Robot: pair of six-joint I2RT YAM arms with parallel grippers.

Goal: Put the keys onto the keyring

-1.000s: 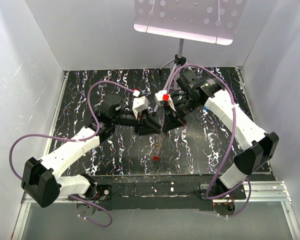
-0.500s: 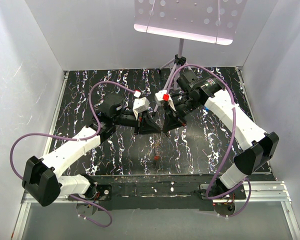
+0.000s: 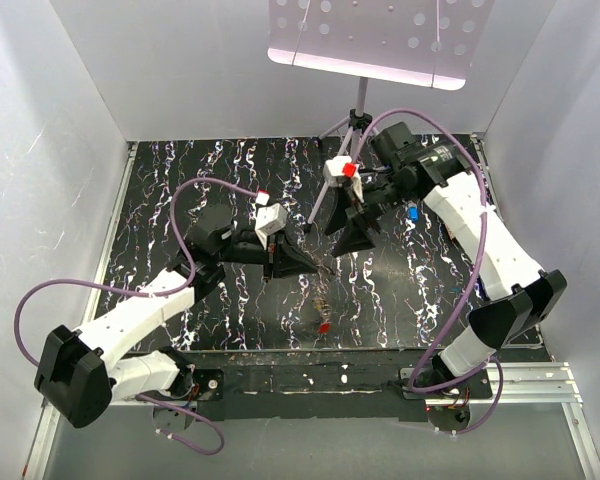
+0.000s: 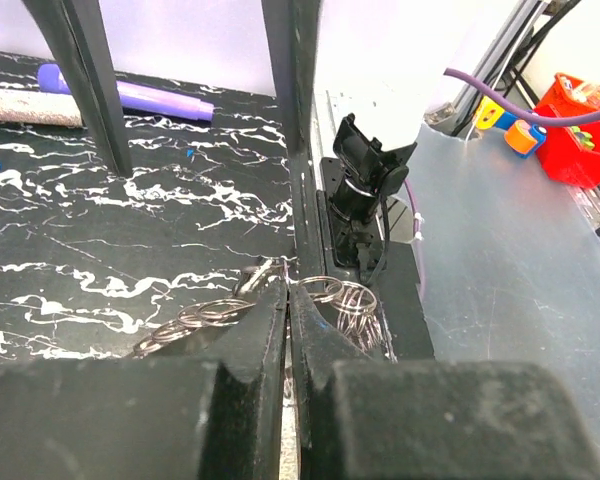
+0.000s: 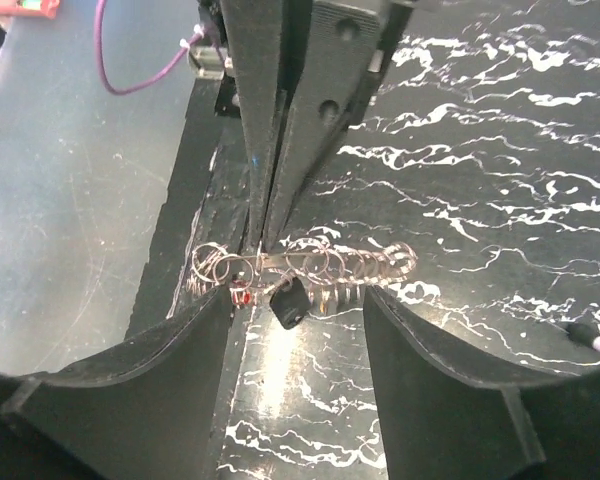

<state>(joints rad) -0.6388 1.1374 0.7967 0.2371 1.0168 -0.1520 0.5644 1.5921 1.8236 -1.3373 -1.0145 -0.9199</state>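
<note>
The keyring (image 5: 325,262) is a strand of linked metal rings with a small red piece (image 5: 242,296) and a dark-headed key (image 5: 288,303) hanging from it. My left gripper (image 5: 256,245) is shut on the strand near its left end and holds it above the table. In the left wrist view, rings (image 4: 205,313) spread to both sides of the shut left gripper (image 4: 288,292). My right gripper (image 5: 295,345) is open, its fingers (image 5: 170,360) wide apart above the strand and not touching it. From above, the keyring (image 3: 324,298) dangles below the left gripper (image 3: 320,268), with the right gripper (image 3: 350,238) behind. A blue-headed key (image 3: 413,212) lies on the table.
A tripod stand (image 3: 358,118) rises at the back centre under a white perforated panel (image 3: 375,35). A purple pen (image 4: 130,95) lies on the black marbled tabletop (image 3: 180,190). White walls enclose the table on three sides. An arm mount (image 4: 365,190) sits at the near edge.
My right gripper has let go of the keyring, opened and drawn back up to the right. The left gripper has shut on the strand, which now hangs from it alone, slightly nearer.
</note>
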